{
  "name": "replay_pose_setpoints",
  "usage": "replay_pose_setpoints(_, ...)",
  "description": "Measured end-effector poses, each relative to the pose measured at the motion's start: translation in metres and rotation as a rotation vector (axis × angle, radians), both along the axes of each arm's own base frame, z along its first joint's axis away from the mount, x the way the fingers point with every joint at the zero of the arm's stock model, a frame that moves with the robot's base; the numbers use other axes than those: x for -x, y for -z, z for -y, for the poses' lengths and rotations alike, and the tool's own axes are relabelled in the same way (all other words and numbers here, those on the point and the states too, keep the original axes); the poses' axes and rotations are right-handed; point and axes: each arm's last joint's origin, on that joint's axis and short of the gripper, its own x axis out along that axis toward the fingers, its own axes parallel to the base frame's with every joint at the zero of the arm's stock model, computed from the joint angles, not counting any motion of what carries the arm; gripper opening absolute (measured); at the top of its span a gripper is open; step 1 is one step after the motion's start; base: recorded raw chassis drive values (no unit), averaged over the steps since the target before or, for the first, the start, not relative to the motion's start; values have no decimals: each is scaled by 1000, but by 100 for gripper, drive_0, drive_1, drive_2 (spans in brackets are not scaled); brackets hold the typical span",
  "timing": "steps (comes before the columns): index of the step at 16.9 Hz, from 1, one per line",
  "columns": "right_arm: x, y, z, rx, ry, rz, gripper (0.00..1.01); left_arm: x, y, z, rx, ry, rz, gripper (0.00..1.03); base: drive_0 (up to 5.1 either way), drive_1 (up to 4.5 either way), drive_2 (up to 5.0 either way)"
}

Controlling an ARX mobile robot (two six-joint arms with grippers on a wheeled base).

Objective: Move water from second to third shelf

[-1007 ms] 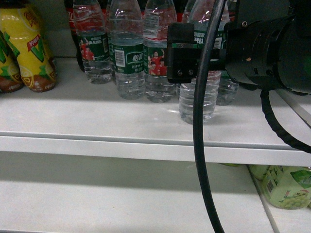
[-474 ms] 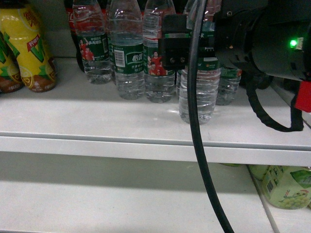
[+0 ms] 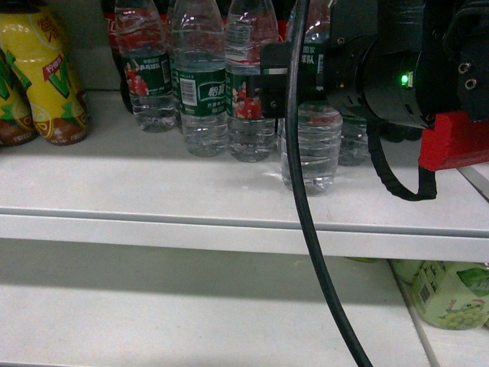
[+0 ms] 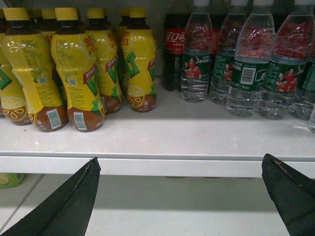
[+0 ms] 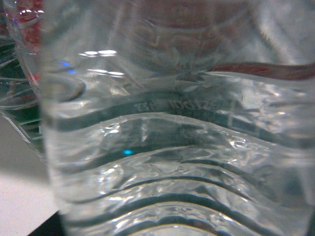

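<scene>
Water (image 3: pixel 311 149) is standing nearest the shelf (image 3: pixel 153 191) edge; right gripper (image 3: pixel 286 76) jaws are flanking it, grip unclear; left gripper (image 4: pixel 182 196) jaws are gaping.

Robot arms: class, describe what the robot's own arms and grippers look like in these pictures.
The right arm is a bulky black housing with a lit green indicator, a red bracket and thick black cables. The left gripper shows two dark, tapered fingers.

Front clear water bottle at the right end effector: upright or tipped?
Upright. The clear ribbed plastic water bottle stands with its base flat on the white shelf, sides vertical. The right end effector is at its label; grip cannot tell.
</scene>
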Motion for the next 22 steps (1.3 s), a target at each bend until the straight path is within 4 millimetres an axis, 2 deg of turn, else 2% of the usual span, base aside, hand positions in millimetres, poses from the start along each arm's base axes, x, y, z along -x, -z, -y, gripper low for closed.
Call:
replay_pose_setpoints(1,0,0,0,-8,1,-2,76,0,0,0,0,0,0,98,0,0,0)
replay_pose_setpoints(3,0,0,-1,-26,13,-8,57,0,0,0,0,0,0,98,0,0,0)
replay_pose_setpoints(5,3,-1,-2,-36,10,-7,46,0,0,0,0,0,0,98,0,0,0)
replay_pose_setpoints(9,20,-5,6,-50,3,-24,43,0,0,0,0,0,0,98,0,0,0)
replay_pose_setpoints(13,62,-9,24,-55,-54,-54,43,0,0,0,0,0,0,98,0,0,0)
replay_pose_setpoints(16,104,-17,53,-56,-85,-68,42,0,0,0,0,0,0,98,0,0,0)
replay_pose_setpoints(20,152,-35,110,-57,20,-21,42,0,0,0,0,0,0,98,0,0,0)
replay_pose_setpoints(22,171,-45,128,-67,45,-1,42,0,0,0,0,0,0,98,0,0,0)
